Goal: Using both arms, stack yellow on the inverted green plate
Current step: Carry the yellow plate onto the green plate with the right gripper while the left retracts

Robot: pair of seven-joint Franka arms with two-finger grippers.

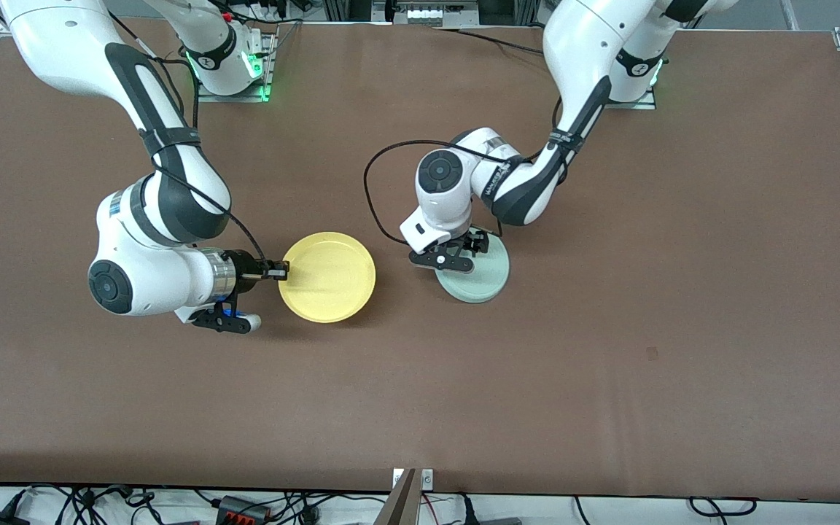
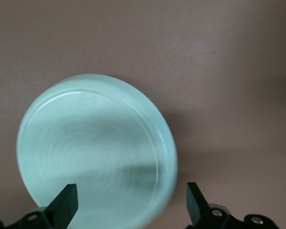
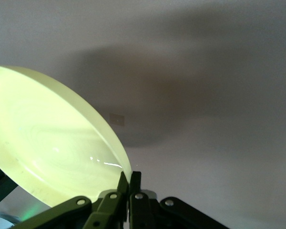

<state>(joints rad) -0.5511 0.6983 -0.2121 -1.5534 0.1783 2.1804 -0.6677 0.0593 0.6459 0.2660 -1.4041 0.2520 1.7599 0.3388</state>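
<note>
Right gripper [image 1: 280, 273] is clenched on the rim of the yellow plate [image 1: 327, 277], at the edge toward the right arm's end of the tabletop [image 1: 609, 364]; plate appears lifted and tilted, judging by the right wrist view, though contact w/ the tabletop can't be ruled out. Left gripper [image 1: 477, 243] is spread wide, nothing grasped, approx. over the green plate [image 1: 480, 281], which is laid bottom-up beside the yellow plate.
</note>
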